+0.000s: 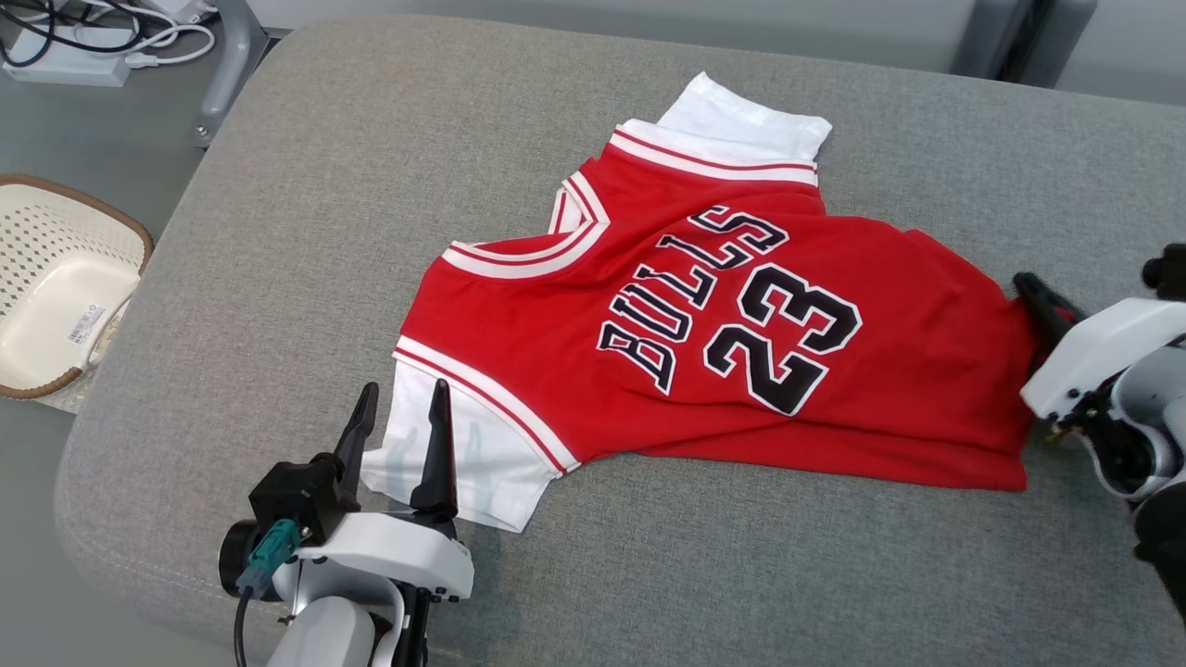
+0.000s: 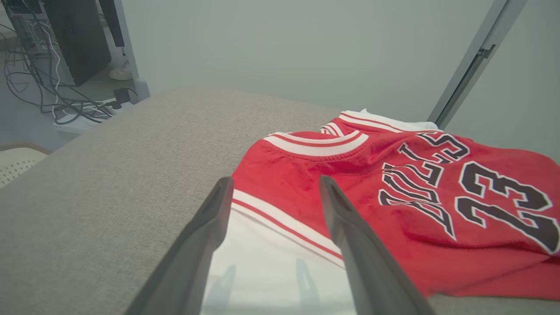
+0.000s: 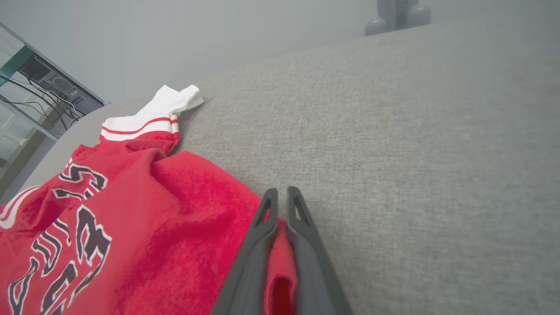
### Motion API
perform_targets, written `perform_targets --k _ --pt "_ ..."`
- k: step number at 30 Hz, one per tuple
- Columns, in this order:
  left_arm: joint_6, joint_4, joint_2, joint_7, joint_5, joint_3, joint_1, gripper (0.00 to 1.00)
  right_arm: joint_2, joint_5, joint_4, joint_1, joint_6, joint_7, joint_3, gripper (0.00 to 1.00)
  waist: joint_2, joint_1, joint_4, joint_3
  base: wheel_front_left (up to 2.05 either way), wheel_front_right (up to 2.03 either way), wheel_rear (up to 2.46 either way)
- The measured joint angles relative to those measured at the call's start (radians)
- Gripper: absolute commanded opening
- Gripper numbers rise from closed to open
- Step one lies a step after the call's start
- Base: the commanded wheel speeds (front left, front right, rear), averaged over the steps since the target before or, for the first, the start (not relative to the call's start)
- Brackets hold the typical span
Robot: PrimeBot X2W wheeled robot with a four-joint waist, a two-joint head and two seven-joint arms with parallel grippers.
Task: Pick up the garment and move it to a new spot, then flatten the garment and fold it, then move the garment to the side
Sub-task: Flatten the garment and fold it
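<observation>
- Grey cushion [image 1: 278, 232] spreads out wide and soft in front of the robot. The garment [image 1: 704, 371] lies in the middle of it, a red shirt with BULLS and 23 facing up.
- It is not flat yet. The cloth has bumps near the number. A white sleeve [image 1: 463, 463] sticks out at the near left corner.
- I think the step now is making the shirt flat. To do it well, both ends need a firm hold. Then comes a slow pull apart, low over the cushion, so the bumps go away and nothing bunches up.
- The right gripper [image 3: 282, 194] is at the bottom edge of the shirt. Its two fingers are pressed almost together, with a bit of red cloth pinched between them.
- The left gripper [image 1: 405, 389] is at the white sleeve. Its fingers are spread wide and have nothing in them. They do not touch the cloth.
- It should close on the sleeve edge and grab only cloth, not cushion.
- The left arm comes up from the near edge, with its fingers pointing away from the robot. The right arm comes in from the right side, pointing at the shirt.
- Off to the left, a basket [image 1: 56, 278] sits on the floor, and cables [image 1: 93, 37] lie farther back.
</observation>
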Motion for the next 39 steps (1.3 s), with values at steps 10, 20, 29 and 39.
perform_targets --k 10,20,29,39 --pt "0.012 -0.013 -0.001 0.000 -0.030 -0.032 -0.002 1.00 -0.130 -0.024 0.035 -0.228 0.000 -0.069 0.106 0.00 0.0000 0.0000 0.026 0.002 0.00 0.00 0.00" --pt "0.016 -0.017 -0.001 0.000 -0.066 -0.075 -0.015 1.00 -0.156 -0.036 0.153 -0.368 0.000 -0.043 0.190 0.00 0.0000 0.0000 0.073 0.042 0.00 0.00 0.00" --pt "0.031 -0.018 -0.001 0.000 -0.080 -0.084 -0.028 1.00 -0.110 -0.077 0.282 -0.423 0.000 -0.155 0.236 1.00 0.0000 0.0000 0.078 0.064 0.00 0.00 0.00" --pt "0.024 -0.005 -0.002 0.000 -0.060 -0.038 -0.028 1.00 -0.087 -0.087 0.252 -0.370 0.000 -0.270 0.292 1.00 0.0000 0.0000 0.004 0.015 0.00 0.00 0.00"
